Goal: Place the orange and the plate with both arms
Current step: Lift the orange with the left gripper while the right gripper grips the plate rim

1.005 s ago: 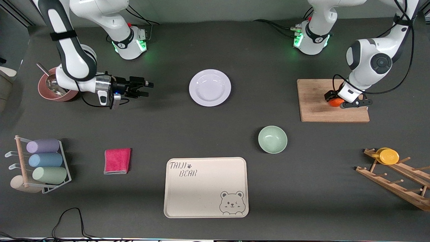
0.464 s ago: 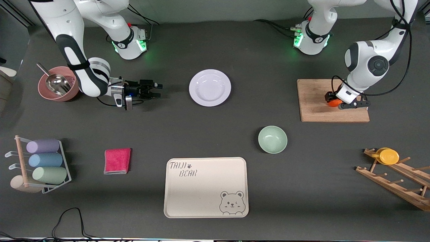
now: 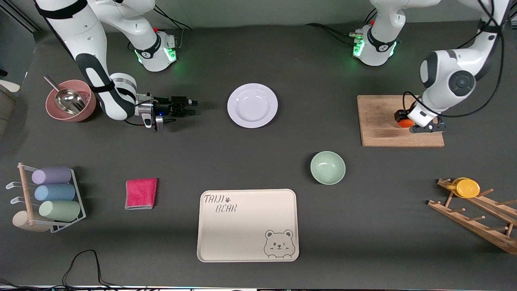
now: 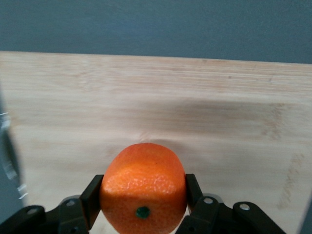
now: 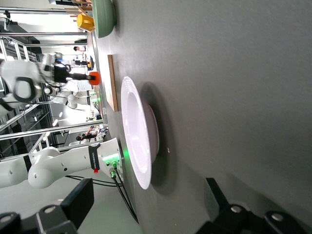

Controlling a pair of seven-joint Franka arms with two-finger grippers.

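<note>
The orange point(image 3: 404, 123) sits on the wooden cutting board point(image 3: 379, 121) at the left arm's end of the table. My left gripper point(image 3: 407, 122) is shut on it; in the left wrist view both fingers press the sides of the orange point(image 4: 143, 187) over the board point(image 4: 156, 107). The white plate point(image 3: 252, 105) lies flat mid-table. My right gripper point(image 3: 193, 106) is open and empty, low over the table, a short gap from the plate's rim on the right arm's side. The right wrist view shows the plate point(image 5: 139, 136) edge-on ahead of the open fingers.
A pale green bowl point(image 3: 327, 167) and a beige tray point(image 3: 247, 224) lie nearer the camera than the plate. A pink cloth point(image 3: 141, 193), a cup rack point(image 3: 52, 194), a pink bowl with a scoop point(image 3: 70, 106) and a wooden rack with a yellow mug point(image 3: 467, 188) stand around.
My right gripper has moved low across the table toward the plate. My left gripper has just closed on the orange and has shifted only slightly over the board.
</note>
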